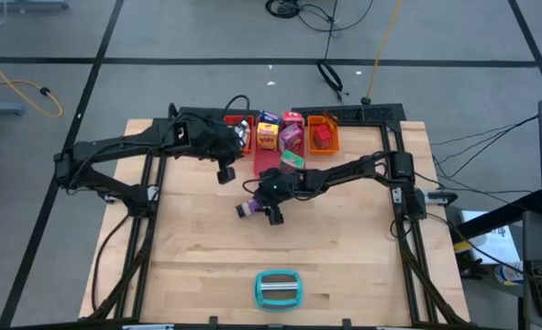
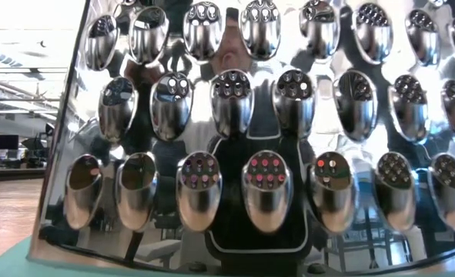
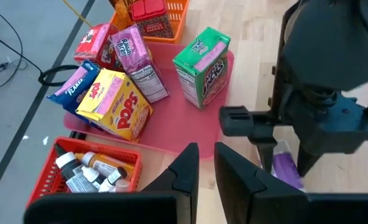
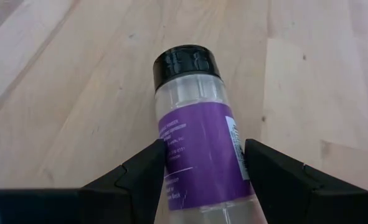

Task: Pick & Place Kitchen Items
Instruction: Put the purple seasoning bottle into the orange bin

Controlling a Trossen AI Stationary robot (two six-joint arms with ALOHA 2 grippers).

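Btwn right gripper (image 4: 205, 171) fingers: purple-label bottle (image 4: 199, 149).

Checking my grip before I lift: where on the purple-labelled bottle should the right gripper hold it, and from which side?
Grip the purple-labelled bottle across its labelled middle, coming in from its base end along its length. It seems to lie on its side on the table, black cap pointing away; the straight round body gives parallel sides. The right gripper already straddles the label there.

Three trays (image 3: 171, 144), five boxes (image 3: 202, 65), one purple-labelled bottle (image 4: 199, 149).
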